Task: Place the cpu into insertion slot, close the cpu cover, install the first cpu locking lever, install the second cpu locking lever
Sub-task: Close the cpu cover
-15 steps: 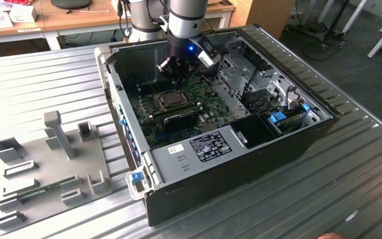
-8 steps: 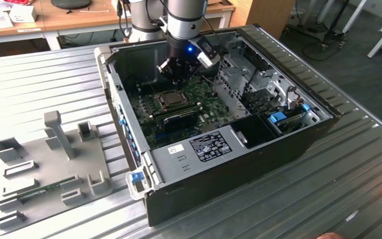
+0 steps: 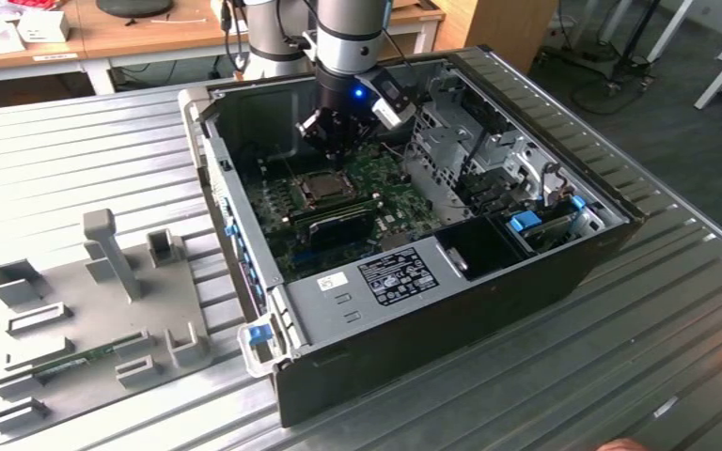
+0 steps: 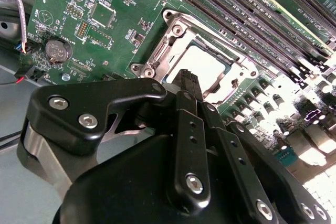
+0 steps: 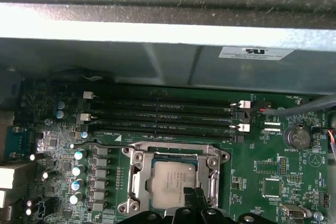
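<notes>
With the cpu [image 5: 169,181] seated in the insertion slot [image 5: 173,157] at the middle of the green board [image 5: 262,174] and the cpu cover [image 5: 137,179] down over it, the gripper [image 5: 195,196], fingers pinched together on nothing, hangs at the cover's edge, so any push ought to land on that frame, never on the bare chip face.

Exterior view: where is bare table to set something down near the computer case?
Bare ribbed table on the exterior view's right of the case, and between the grey fixture plate and the wooden desks. Crowded inside the case, under the gripper.
</notes>
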### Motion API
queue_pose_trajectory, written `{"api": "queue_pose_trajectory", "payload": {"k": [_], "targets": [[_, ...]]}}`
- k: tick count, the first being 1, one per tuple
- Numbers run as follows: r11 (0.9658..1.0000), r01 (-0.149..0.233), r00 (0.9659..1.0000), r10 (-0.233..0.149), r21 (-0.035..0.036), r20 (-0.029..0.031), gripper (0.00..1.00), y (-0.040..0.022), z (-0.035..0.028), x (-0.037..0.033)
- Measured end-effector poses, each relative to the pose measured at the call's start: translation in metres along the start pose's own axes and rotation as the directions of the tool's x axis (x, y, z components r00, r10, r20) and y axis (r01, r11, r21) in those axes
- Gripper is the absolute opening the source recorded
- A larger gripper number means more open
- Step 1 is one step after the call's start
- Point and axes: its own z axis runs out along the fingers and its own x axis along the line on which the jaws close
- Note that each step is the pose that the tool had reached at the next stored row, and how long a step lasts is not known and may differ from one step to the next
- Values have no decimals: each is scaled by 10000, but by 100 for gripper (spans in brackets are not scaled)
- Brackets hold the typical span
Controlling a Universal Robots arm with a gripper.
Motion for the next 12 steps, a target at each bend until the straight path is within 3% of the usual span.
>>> {"api": "queue_pose_trajectory", "payload": {"k": [12], "targets": [[10000, -35, 10000, 35, 2, 2, 11, 0, 0, 4]]}}
